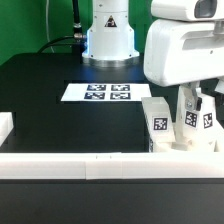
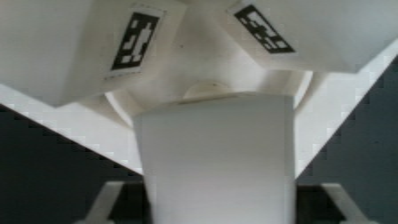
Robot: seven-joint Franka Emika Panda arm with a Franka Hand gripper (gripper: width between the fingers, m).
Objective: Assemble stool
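Hand is down in the lower right of the exterior view, fingers pressed in on a leg, with two more legs, both to its left, the nearer one so close I can't tell whether they touch. Seat: what looks like its rim shows under the legs in the lower right, tight against the white bar running along the bottom; the disc itself is mostly hidden. Risks, my read: the grip looks high and narrow on a blocky part, so the leg could pivot between the fingers on lift and arrive tilted at a socket; the neighbouring legs are close enough that a lift or a sideways move could drag or tip one; the bar leaves little room to correct toward the bottom edge. View differences: exterior gives layout, with the marker board at centre on the black worktop, well apart from the parts, and the arm base at top centre, but the wrist body blocks the contact itself. Wrist view is filled with white parts: a broad upright face in the centre, two tagged legs, one and another, angled above it, dark worktop at the lower corners. It shows how crowded things are at the fingers; it doesn't show sockets or the board. Fingertip contact isn't clearly resolved in either view.
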